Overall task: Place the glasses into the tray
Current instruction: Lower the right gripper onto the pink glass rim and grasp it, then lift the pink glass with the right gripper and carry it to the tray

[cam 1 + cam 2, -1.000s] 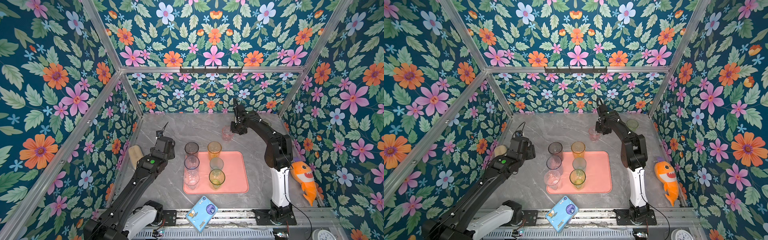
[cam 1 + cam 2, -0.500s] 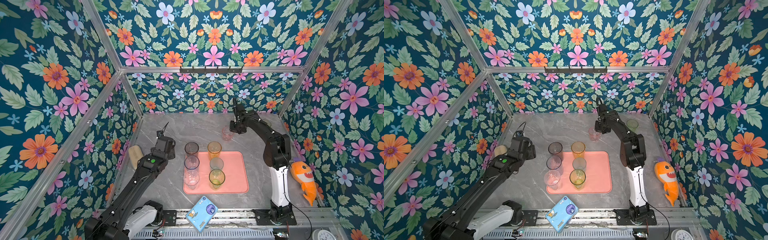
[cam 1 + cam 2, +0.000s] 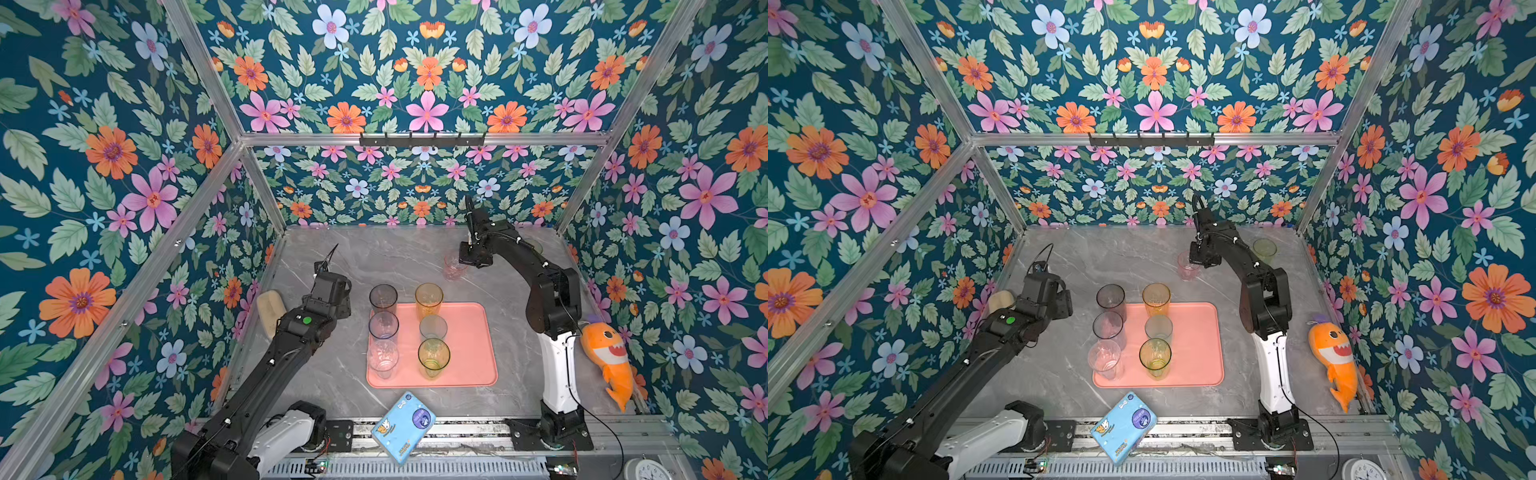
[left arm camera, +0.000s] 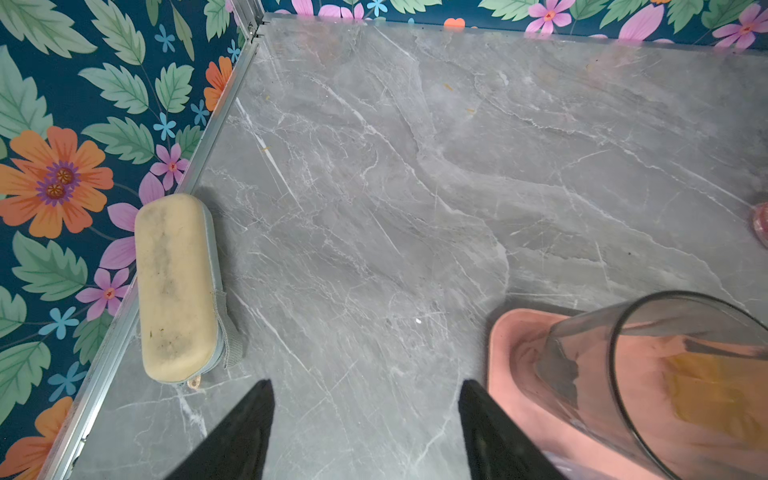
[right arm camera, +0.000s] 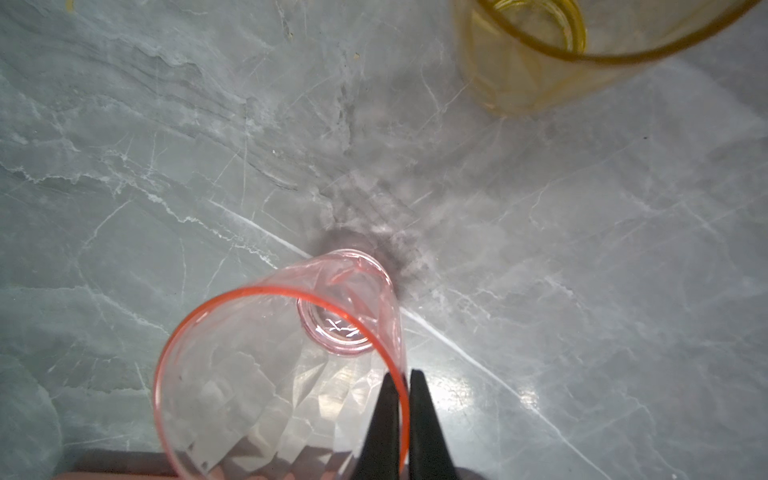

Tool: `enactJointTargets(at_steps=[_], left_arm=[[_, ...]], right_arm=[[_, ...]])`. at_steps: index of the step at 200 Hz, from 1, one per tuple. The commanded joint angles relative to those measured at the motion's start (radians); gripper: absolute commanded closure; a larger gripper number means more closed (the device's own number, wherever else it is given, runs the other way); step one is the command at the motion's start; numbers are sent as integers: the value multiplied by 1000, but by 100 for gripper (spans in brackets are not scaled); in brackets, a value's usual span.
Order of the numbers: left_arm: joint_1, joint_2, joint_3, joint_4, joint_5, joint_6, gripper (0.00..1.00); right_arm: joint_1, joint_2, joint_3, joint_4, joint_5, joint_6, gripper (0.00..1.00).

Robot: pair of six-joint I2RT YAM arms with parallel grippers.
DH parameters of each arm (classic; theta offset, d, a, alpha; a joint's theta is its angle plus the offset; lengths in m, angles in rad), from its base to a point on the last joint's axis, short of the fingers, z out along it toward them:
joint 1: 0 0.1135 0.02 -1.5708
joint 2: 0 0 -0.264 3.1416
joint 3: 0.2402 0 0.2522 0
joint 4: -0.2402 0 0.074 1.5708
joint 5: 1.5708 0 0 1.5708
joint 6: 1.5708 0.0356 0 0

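Note:
The salmon-pink tray [image 3: 471, 345] lies mid-table and holds several glasses in two rows, among them a smoky grey one [image 3: 383, 296], an orange one [image 3: 429, 297] and a yellow-green one [image 3: 433, 358]. Behind the tray stands a pink glass [image 3: 453, 267]. My right gripper [image 5: 401, 376] is shut on the pink glass [image 5: 270, 374], one finger inside its rim and one outside. An amber glass [image 5: 528, 54] stands farther back, also seen in a top view [image 3: 1264, 249]. My left gripper [image 4: 365, 384] is open over bare table beside the tray's corner [image 4: 503, 357].
A beige case [image 3: 270, 309] lies against the left wall. An orange shark toy [image 3: 606, 357] rests along the right wall. A blue packet [image 3: 404, 426] sits at the front edge. Flowered walls close in the back and both sides.
The right gripper's jaws have closed onto the pink glass's rim. Neither arm has moved visibly.

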Motion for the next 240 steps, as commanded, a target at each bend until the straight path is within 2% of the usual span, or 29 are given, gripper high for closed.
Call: enactJointTargets(at_steps=[1,175,240], left_arm=[[1,0,9,11,3,6,27],[7,0,11,14,13,3,27],[8,-3,10,14,13,4,27]], right_arm=[[0,-17,-13,-21,3,-9,99],[97,-299,-206,-121,114,-40,100],[143,-398,-358,-96,130,-13,100]])
